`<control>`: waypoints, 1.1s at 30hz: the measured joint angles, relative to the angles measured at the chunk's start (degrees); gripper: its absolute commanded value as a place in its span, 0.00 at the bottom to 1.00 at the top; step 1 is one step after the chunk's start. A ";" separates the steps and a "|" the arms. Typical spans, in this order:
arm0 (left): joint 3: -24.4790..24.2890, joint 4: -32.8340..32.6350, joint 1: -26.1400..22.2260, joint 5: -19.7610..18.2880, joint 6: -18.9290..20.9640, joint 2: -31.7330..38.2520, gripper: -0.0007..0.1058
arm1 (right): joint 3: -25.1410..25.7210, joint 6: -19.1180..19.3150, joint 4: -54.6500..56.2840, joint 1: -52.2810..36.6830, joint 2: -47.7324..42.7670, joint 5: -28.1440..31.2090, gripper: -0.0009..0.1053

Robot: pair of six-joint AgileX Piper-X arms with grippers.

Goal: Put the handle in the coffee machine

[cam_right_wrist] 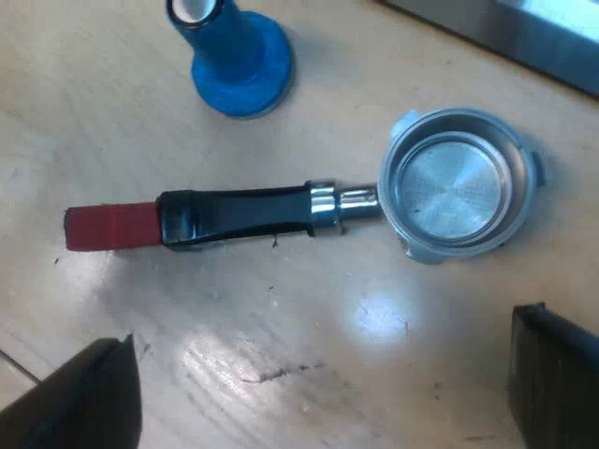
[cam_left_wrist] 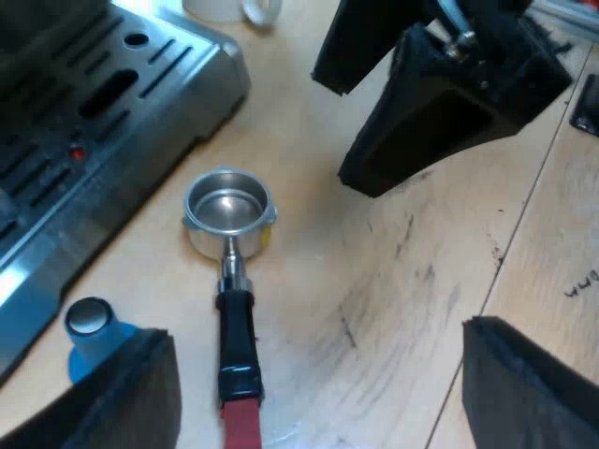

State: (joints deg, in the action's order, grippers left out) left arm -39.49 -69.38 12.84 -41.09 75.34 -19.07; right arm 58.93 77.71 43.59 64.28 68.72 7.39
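Approach step: holder loose on counter, nothing gripped yet

Counter is pale, scuffed wood. Espresso machine sits near the holder's basket end. I get its slotted metal surface in the left wrist view and a steel edge past the basket in the right wrist view. Holder lies flat, basket open upward and empty, close to the machine but not touching it. Its dark handle and red end point away from the machine. Blue tamper stands upright beside the handle, apart from it.

Left claw: fingers spread wide, holding nothing, hovering off the holder's red end, with the handle running toward the gap between them. Right claw: also spread wide and empty, above the counter alongside the holder. In the left wrist view it hangs over the counter beyond the basket.

My read: pick-up is the step in hand, and insertion hasn't begun. Left claw looks better lined up, since its fingers would close across the handle. Right claw's fingers sit along the handle's length and would need a wrist turn first. Next move calls for coming down on the dark part of the handle, clear of the tamper, closing firmly and lifting level. Then the basket goes up under the machine's front and twists to lock. I can't see the socket from here, so that alignment needs a fresh look.
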 measured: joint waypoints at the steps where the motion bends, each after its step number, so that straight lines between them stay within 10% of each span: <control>1: 0.00 0.00 0.00 0.59 -0.03 0.65 0.62 | 0.00 -0.02 0.00 0.00 0.00 0.20 0.77; 33: 1.21 0.00 0.00 3.95 0.13 2.71 0.74 | 6.15 6.95 -0.36 -13.18 16.26 -5.65 0.77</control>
State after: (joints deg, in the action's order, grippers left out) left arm -38.28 -69.38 12.84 -37.15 75.47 -16.36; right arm 65.08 84.66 43.22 51.10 84.98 1.75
